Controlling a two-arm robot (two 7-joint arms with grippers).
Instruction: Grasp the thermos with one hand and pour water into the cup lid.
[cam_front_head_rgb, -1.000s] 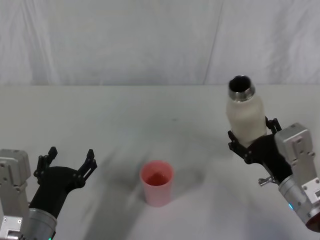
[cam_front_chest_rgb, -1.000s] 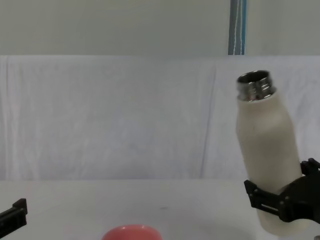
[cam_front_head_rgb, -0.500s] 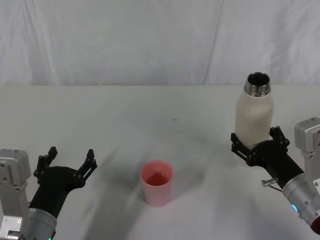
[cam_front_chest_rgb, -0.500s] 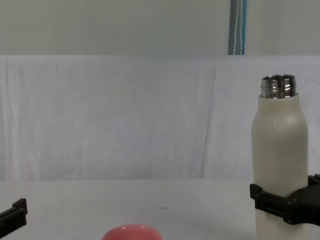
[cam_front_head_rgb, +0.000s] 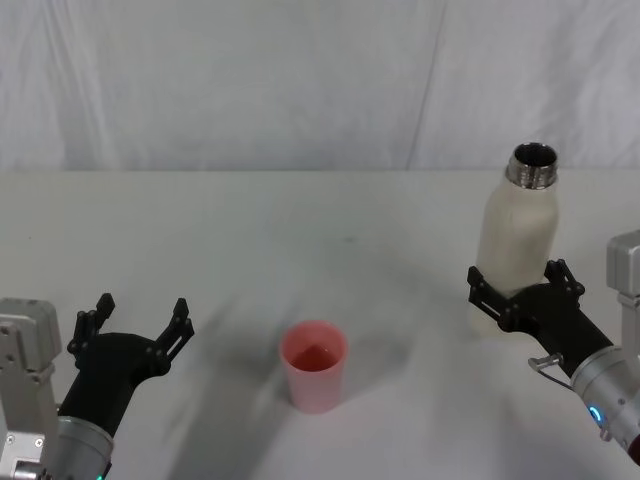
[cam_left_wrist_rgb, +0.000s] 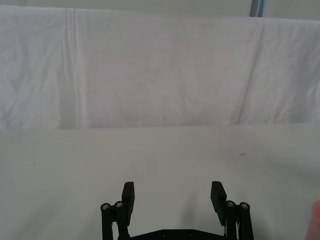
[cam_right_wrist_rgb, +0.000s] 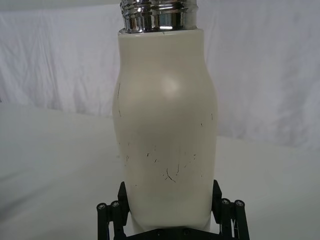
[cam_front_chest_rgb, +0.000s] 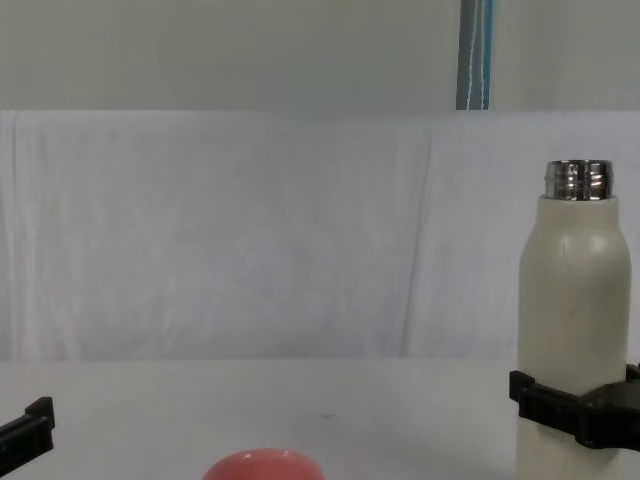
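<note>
The thermos (cam_front_head_rgb: 517, 233) is a tall cream-white bottle with an uncapped steel neck, standing upright at the right of the table. My right gripper (cam_front_head_rgb: 515, 282) is shut on its lower body, one black finger on each side, as the right wrist view shows on the thermos (cam_right_wrist_rgb: 165, 125) and the gripper (cam_right_wrist_rgb: 169, 202). In the chest view the thermos (cam_front_chest_rgb: 575, 320) rises at the right edge. The salmon-pink cup lid (cam_front_head_rgb: 314, 364) stands upright near the table's middle front, well to the left of the thermos; its rim (cam_front_chest_rgb: 264, 464) shows low in the chest view. My left gripper (cam_front_head_rgb: 135, 322) rests open at the front left, holding nothing.
A white cloth hangs as a backdrop (cam_front_head_rgb: 250, 80) behind the table. Bare table lies between the cup lid and the thermos. In the left wrist view the open left gripper (cam_left_wrist_rgb: 172, 196) faces bare table.
The thermos has gone from tilted toward the left to upright, and my right gripper has carried it rightward and lower. The left arm and the cup lid have not moved.
</note>
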